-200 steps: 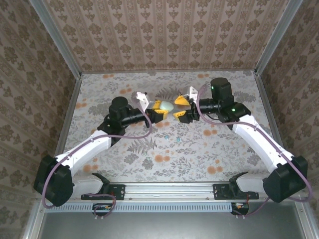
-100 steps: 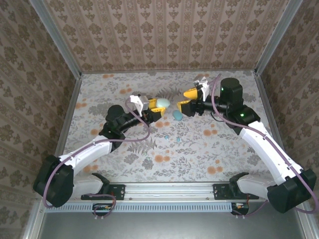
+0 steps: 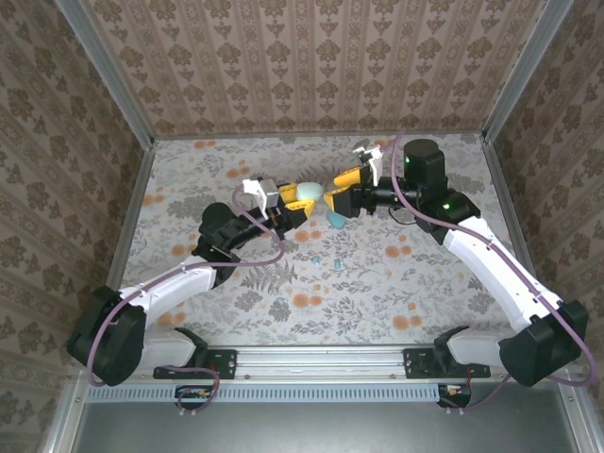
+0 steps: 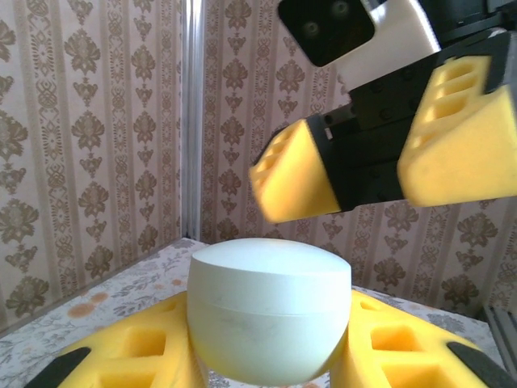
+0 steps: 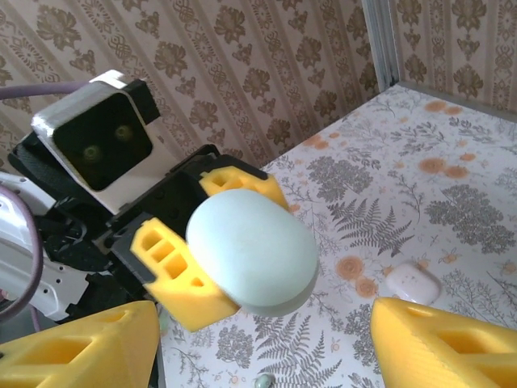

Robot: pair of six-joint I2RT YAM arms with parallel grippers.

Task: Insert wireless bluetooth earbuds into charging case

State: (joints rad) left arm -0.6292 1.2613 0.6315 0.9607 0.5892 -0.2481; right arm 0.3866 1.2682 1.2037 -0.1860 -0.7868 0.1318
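On the left of the overhead view, my left arm reaches over the floral counter (image 3: 189, 189) toward the middle, and the left fingers (image 3: 295, 204) are narrowed around a pale rounded case (image 3: 308, 194), which they hold up off the surface. From the left wrist camera I see that case (image 4: 268, 315) seated between the two yellow pads, its seam running level around its middle, with the opposite arm's fingers hanging just above and beyond it. Moving right, a teal case (image 3: 337, 220) lies on the counter just beside the held one, a little nearer to me. Nearer still, the wireless bluetooth earbuds (image 3: 316, 257) sit loose on the counter as tiny specks, one teal piece and a second (image 3: 337, 261) close to its right, both apart from either case; they are too small for me to tell how they lie. Next come the right fingers (image 3: 341, 188), spread wide and gripping nothing, pointed at the held case from the right and very close to it. Through the right wrist camera the pale case (image 5: 252, 250) sits between my two open yellow tips, and a small white case (image 5: 413, 283) rests on the counter further right.
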